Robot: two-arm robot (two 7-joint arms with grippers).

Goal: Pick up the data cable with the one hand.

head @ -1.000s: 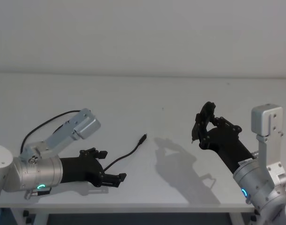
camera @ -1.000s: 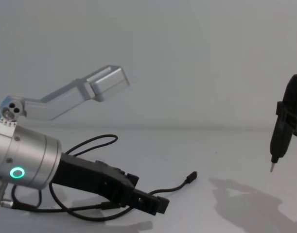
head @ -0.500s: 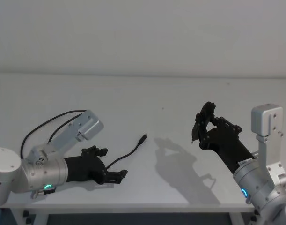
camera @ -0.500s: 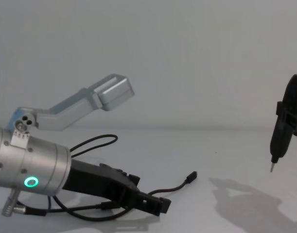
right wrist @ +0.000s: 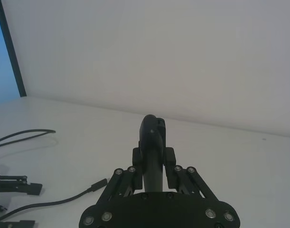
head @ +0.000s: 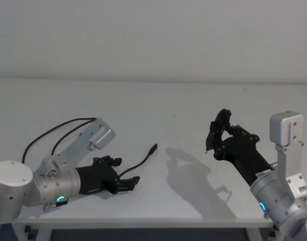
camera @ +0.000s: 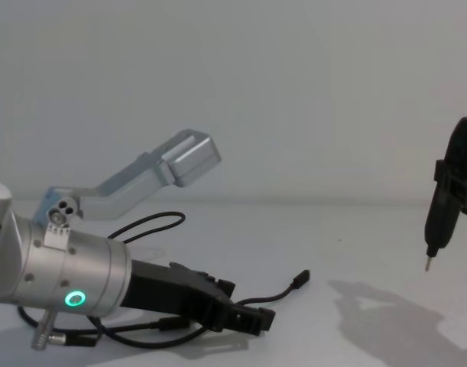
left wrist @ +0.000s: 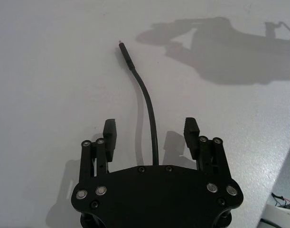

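- The left gripper [head: 126,170] lies low over the tabletop [head: 173,105] near its front edge, with its jaws spread wide.
- The data cable [left wrist: 148,102] rests on the tabletop and runs between the spread jaws, touching neither.
- Its plug [head: 152,148] lies just ahead of them.
- The right gripper [head: 217,132] hangs well apart on the right, above the tabletop, its jaws pinching a black pointed tool [camera: 438,222].

Head looks down, chest low across, wrists close behind their fingers [left wrist: 110,132]; all share the table [head: 143,108].
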